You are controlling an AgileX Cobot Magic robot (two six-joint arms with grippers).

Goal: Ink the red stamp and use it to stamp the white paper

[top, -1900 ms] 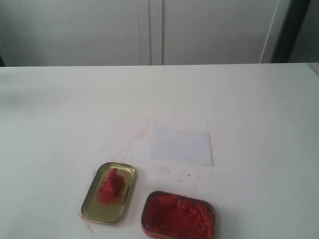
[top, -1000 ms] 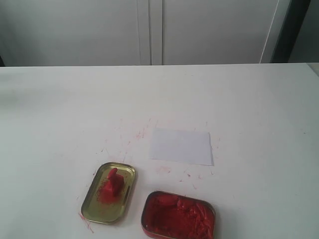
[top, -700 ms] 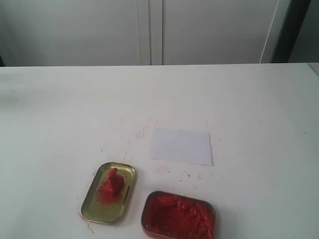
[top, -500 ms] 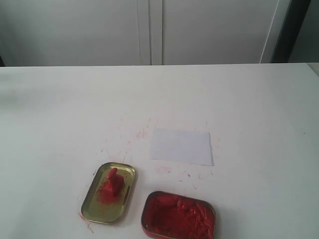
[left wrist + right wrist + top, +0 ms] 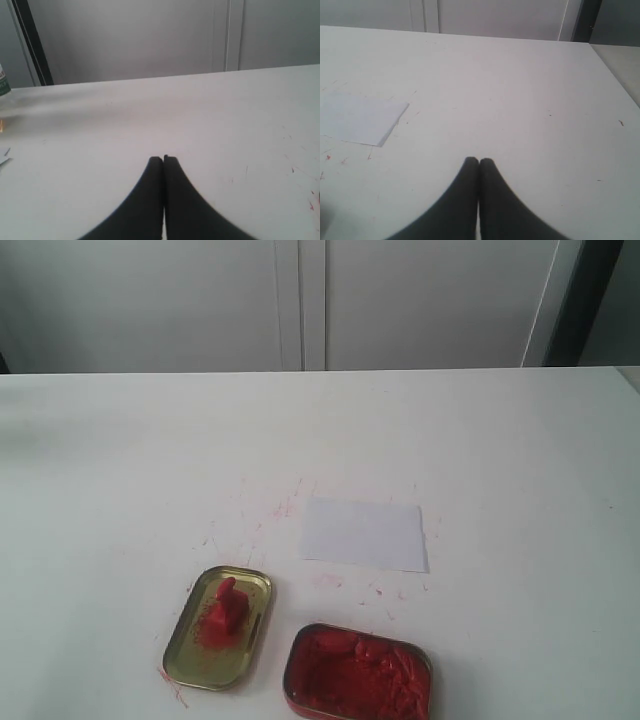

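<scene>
The red stamp stands in the gold tin near the table's front, left of centre. Beside it to the right sits the rounded tin of red paste. The white paper lies flat behind the tins and shows also in the right wrist view. My left gripper is shut with nothing in it, over bare table. My right gripper is shut and empty too. Neither gripper appears in the exterior view.
Red ink flecks mark the white table around the paper and tins. A green-labelled item stands at the table's far edge in the left wrist view. The table's side edge shows in the right wrist view.
</scene>
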